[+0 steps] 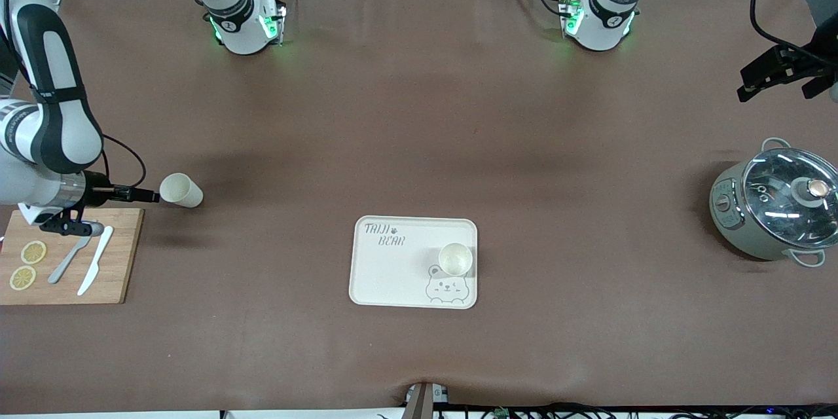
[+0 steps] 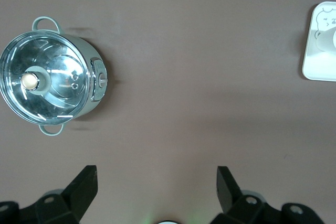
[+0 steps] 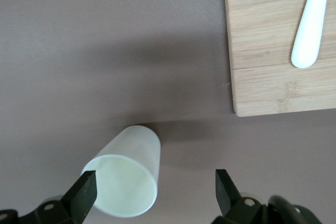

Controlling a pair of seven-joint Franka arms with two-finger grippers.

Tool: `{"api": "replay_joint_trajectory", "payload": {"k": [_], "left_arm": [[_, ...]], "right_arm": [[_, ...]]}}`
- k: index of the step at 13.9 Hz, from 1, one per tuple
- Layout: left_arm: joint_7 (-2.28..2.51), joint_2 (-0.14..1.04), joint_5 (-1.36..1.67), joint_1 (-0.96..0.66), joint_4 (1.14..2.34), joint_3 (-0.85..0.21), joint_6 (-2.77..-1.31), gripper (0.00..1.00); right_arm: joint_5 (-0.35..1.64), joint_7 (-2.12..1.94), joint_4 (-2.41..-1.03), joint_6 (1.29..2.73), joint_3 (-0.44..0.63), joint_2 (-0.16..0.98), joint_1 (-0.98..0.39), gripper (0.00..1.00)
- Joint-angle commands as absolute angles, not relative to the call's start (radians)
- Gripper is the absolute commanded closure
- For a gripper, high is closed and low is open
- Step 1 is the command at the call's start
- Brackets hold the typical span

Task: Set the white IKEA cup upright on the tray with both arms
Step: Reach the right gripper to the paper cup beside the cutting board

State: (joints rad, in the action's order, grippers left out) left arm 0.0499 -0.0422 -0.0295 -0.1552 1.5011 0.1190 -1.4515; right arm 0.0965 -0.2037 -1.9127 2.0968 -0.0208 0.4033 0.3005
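Observation:
A white cup [image 1: 181,190] lies on its side on the brown table, beside the cutting board's corner, its mouth toward the right arm's end. My right gripper [image 1: 150,195] is open just at that mouth. In the right wrist view the cup [image 3: 126,179] shows beside one fingertip [image 3: 84,190] of the gripper [image 3: 156,184], not gripped. A second white cup [image 1: 455,258] stands upright on the cream bear tray [image 1: 386,268]. My left gripper [image 1: 779,88] waits open and empty over the left arm's end of the table. It also shows in the left wrist view [image 2: 156,182], with the tray's edge [image 2: 320,61].
A wooden cutting board [image 1: 72,255] with lemon slices, a grey knife and a white knife [image 3: 312,19] lies at the right arm's end. A grey-green pot with a glass lid [image 1: 776,206] stands at the left arm's end, and also shows in the left wrist view [image 2: 50,80].

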Motion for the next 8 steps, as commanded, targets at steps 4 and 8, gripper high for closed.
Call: {"api": "replay_joint_trajectory", "payload": {"k": [4,8], "left_arm": [[0.026,-0.143,-0.054,-0.147,1.615,0.107,-1.483,0.00],[0.026,-0.147,-0.052,-0.147,1.623,0.109,-1.500,0.00]], "right_arm": [[0.107,-0.224,-2.032,2.177,-0.031,0.380,0.311,0.15],[0.107,-0.224,-2.036,2.171,-0.031,0.376,0.310,0.14]]}}
